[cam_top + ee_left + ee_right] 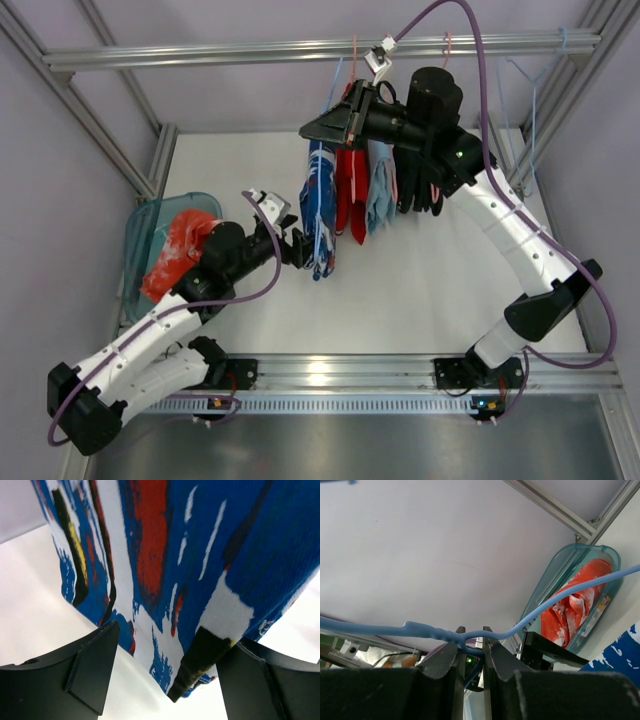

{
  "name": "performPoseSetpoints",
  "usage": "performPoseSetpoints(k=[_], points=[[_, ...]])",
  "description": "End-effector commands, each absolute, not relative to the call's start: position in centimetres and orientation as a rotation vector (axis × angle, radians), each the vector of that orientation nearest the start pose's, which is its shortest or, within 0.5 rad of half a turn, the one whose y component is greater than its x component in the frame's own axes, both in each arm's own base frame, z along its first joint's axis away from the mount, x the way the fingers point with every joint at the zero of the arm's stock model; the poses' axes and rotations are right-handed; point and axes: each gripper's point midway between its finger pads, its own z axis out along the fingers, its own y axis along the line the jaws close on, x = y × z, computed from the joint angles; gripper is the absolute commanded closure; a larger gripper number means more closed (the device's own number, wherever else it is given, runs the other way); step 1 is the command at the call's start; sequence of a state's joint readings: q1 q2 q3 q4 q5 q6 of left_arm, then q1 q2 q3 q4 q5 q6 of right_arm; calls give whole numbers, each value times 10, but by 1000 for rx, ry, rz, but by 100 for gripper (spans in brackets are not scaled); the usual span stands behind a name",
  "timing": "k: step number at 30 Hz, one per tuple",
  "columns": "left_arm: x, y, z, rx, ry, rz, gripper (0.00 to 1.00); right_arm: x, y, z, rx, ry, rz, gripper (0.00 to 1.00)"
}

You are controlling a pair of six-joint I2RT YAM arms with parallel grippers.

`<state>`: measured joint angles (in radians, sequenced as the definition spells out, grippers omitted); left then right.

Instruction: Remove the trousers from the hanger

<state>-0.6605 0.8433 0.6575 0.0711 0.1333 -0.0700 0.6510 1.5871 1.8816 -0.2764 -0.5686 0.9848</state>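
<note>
The trousers [320, 205], blue with white and red streaks, hang from the overhead rail [200, 52]. My left gripper [300, 248] is open at their lower end. In the left wrist view the hem [200, 645] hangs between the two black fingers [92, 665], close against the right one. My right gripper [335, 125] is up at the top of the trousers. In the right wrist view it [471, 642] is shut on the thin light-blue wire hanger [560, 597], near the twisted neck.
A plain red garment [348, 200], a light-blue garment [380, 195] and dark items [415, 190] hang beside the trousers. A teal bin [140, 225] holding red-orange cloth [180, 250] sits at the left. Frame posts stand at the corners.
</note>
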Motion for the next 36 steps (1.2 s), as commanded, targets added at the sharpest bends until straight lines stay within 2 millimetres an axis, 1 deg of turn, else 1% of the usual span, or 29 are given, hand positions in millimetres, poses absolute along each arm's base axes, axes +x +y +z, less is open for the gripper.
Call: performPoseSetpoints(k=[1, 4, 7, 8, 9, 10, 11, 12, 13, 14, 15, 16, 17, 18, 20, 21, 22, 25, 26, 27, 29, 30, 32, 33, 34, 35, 36], points=[[245, -246, 308, 584, 1459, -747, 20, 258, 350, 563, -306, 1544, 1718, 100], [246, -250, 311, 591, 1443, -743, 20, 257, 350, 561, -308, 1548, 1720, 100], [260, -244, 322, 528, 1430, -681, 19, 256, 350, 560, -306, 1550, 1721, 100], [264, -245, 321, 517, 1440, -673, 18, 256, 350, 559, -306, 1553, 1719, 100], [266, -245, 327, 503, 1435, -673, 17, 256, 350, 559, -305, 1553, 1720, 100], [269, -245, 328, 493, 1439, -666, 16, 256, 350, 559, -306, 1554, 1722, 100], [273, -245, 325, 477, 1455, -659, 20, 256, 350, 559, -306, 1552, 1723, 100], [278, -242, 327, 442, 1460, -635, 25, 256, 350, 559, -310, 1551, 1721, 100], [279, -240, 326, 434, 1465, -626, 32, 255, 350, 560, -312, 1549, 1720, 100], [279, -238, 326, 431, 1466, -615, 45, 254, 349, 560, -312, 1550, 1719, 100], [281, -234, 326, 416, 1469, -597, 51, 253, 348, 560, -318, 1547, 1713, 100], [281, -232, 326, 414, 1469, -588, 56, 252, 348, 560, -321, 1546, 1712, 100], [278, -228, 326, 418, 1474, -574, 60, 253, 347, 560, -321, 1545, 1707, 100], [277, -226, 327, 420, 1472, -570, 70, 251, 345, 561, -325, 1541, 1704, 100], [269, -221, 330, 441, 1468, -564, 80, 255, 344, 558, -312, 1553, 1693, 100], [266, -220, 333, 449, 1464, -567, 91, 255, 342, 556, -312, 1554, 1687, 100], [264, -218, 335, 452, 1463, -564, 99, 256, 341, 555, -312, 1556, 1681, 100], [256, -211, 346, 443, 1475, -572, 100, 261, 339, 544, -318, 1572, 1647, 100], [256, -207, 350, 435, 1471, -574, 100, 265, 340, 534, -310, 1597, 1640, 100], [255, -205, 361, 422, 1454, -581, 100, 265, 339, 530, -323, 1601, 1634, 100], [252, -205, 375, 420, 1426, -604, 100, 269, 338, 518, -326, 1622, 1624, 100], [250, -205, 383, 425, 1424, -609, 100, 270, 339, 505, -328, 1650, 1622, 100], [249, -206, 396, 423, 1401, -629, 100, 270, 340, 492, -336, 1674, 1621, 100], [247, -206, 408, 416, 1381, -641, 100, 270, 341, 482, -340, 1694, 1619, 100], [247, -206, 413, 402, 1380, -655, 100, 270, 340, 478, -342, 1703, 1616, 100], [244, -211, 415, 421, 1377, -683, 100, 271, 341, 469, -347, 1718, 1606, 100], [242, -211, 424, 418, 1360, -696, 100, 270, 340, 468, -349, 1718, 1600, 100]])
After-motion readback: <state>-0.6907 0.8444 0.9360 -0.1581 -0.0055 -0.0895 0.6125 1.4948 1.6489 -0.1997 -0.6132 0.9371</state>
